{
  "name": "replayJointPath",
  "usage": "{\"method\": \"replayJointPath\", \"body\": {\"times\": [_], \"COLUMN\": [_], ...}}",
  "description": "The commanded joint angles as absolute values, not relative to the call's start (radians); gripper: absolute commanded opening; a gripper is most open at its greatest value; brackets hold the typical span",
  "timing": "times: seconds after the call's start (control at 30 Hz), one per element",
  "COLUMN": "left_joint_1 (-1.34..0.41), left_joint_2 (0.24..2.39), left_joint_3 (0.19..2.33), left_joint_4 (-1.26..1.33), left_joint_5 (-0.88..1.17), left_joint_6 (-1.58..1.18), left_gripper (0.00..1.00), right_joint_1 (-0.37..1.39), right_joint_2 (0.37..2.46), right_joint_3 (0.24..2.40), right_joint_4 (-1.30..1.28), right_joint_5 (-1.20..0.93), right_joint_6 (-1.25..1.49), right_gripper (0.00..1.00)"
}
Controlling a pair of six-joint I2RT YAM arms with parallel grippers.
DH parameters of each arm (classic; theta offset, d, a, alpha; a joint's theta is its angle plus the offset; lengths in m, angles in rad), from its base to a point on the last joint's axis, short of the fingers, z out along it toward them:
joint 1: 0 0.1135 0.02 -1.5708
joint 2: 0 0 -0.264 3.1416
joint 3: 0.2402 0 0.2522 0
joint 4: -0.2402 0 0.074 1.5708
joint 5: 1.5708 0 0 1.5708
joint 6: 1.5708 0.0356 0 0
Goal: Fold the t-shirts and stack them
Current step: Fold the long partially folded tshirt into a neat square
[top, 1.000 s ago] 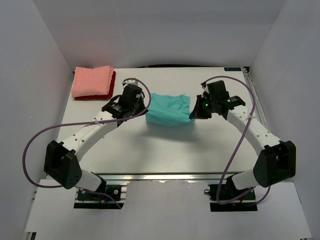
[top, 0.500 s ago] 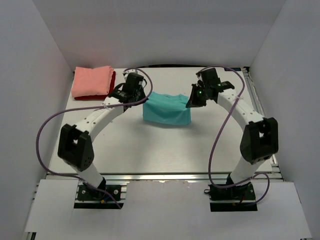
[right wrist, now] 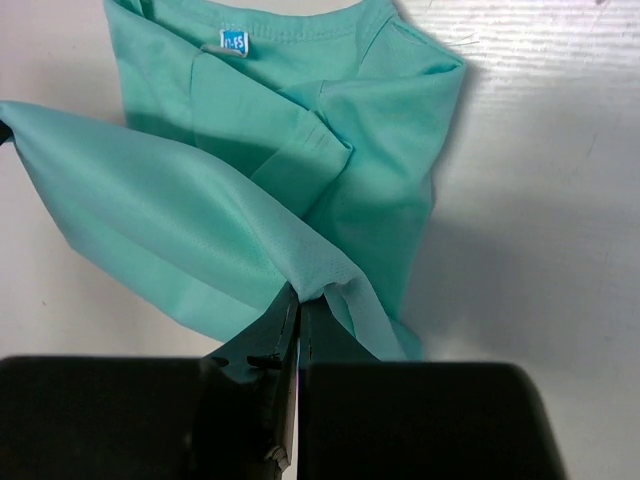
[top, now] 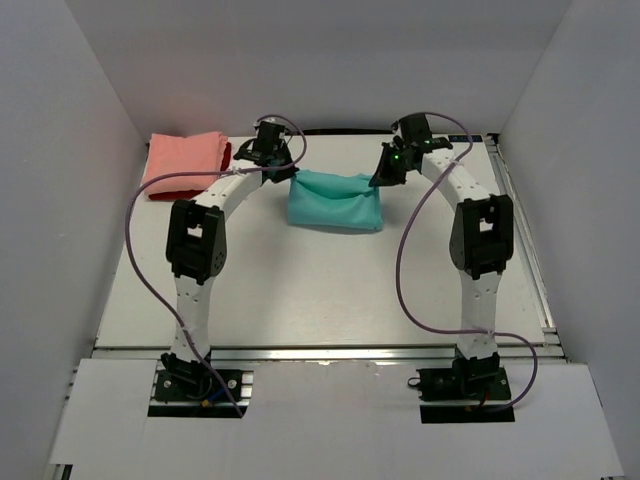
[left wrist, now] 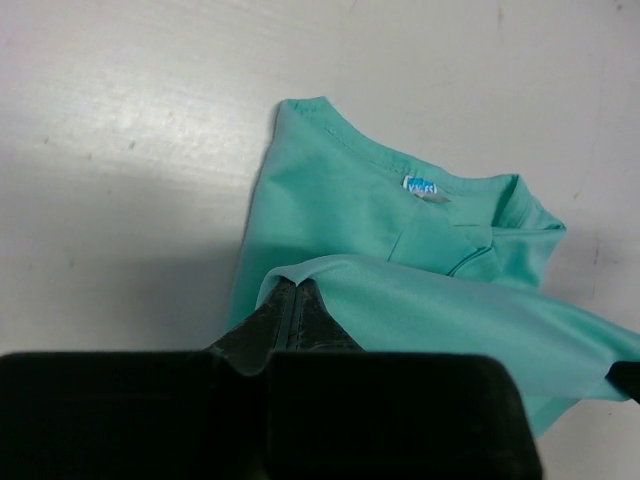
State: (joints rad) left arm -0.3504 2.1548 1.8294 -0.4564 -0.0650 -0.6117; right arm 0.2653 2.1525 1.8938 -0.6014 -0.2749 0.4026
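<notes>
At the near edge, a ribbed aluminium rail point(top: 330, 352) carries the two arm bases. Thin purple cables point(top: 398, 268) loop up beside the white-and-black arms. The surface point(top: 300, 290) is flat, matt white and faintly scuffed in the wrist views.

Toward its far middle is the teal-turquoise t-shirt point(top: 335, 208), soft thin cotton gathered into a rough rectangle. Its lower layers lie on the surface, showing the stitched neckband and a small white-and-blue label point(left wrist: 421, 187). One layer is lifted and stretched into a smooth band between the two arms. The left jaws, black and wedge-shaped, are clenched on a pinch of that fabric at its left corner. The right jaws are clenched on the opposite corner, where the cloth bunches into a small pleat.

Farther back, at the far-left corner and well apart from the teal shirt, the salmon-pink t-shirt point(top: 183, 162) lies folded as a plump square pad. It rests on the dark red t-shirt point(top: 226, 157), of which only a thin rim shows along the right and near sides.
</notes>
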Motion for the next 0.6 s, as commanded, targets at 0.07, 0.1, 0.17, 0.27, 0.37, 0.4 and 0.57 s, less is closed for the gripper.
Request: {"method": "replayJointPath", "body": {"times": [0.07, 0.1, 0.17, 0.27, 0.37, 0.4, 0.57], "left_joint_1": [-0.318, -0.314, -0.304, -0.282, -0.276, -0.276, -0.267], "left_joint_2": [2.25, 2.281, 2.31, 2.293, 2.22, 2.201, 2.138], "left_joint_3": [2.031, 2.054, 2.095, 2.076, 2.019, 1.999, 1.973], "left_joint_4": [-0.457, -0.457, -0.433, -0.314, -0.203, -0.189, -0.216], "left_joint_5": [0.034, 0.053, 0.087, 0.137, 0.132, 0.129, 0.129], "left_joint_6": [-0.578, -0.574, -0.577, -0.598, -0.607, -0.604, -0.581], "left_gripper": [0.0, 0.0, 0.26, 0.6, 0.89, 0.91, 0.98], "right_joint_1": [0.235, 0.232, 0.227, 0.221, 0.216, 0.215, 0.207], "right_joint_2": [2.226, 2.236, 2.256, 2.249, 2.212, 2.203, 2.148], "right_joint_3": [1.986, 2.008, 2.028, 2.019, 2.003, 2.006, 1.979], "right_joint_4": [-0.494, -0.454, -0.405, -0.274, -0.175, -0.166, -0.153], "right_joint_5": [-0.351, -0.357, -0.359, -0.344, -0.321, -0.287, -0.288], "right_joint_6": [0.413, 0.419, 0.422, 0.445, 0.462, 0.462, 0.401], "right_gripper": [0.0, 0.0, 0.11, 0.37, 0.63, 0.75, 0.83]}}
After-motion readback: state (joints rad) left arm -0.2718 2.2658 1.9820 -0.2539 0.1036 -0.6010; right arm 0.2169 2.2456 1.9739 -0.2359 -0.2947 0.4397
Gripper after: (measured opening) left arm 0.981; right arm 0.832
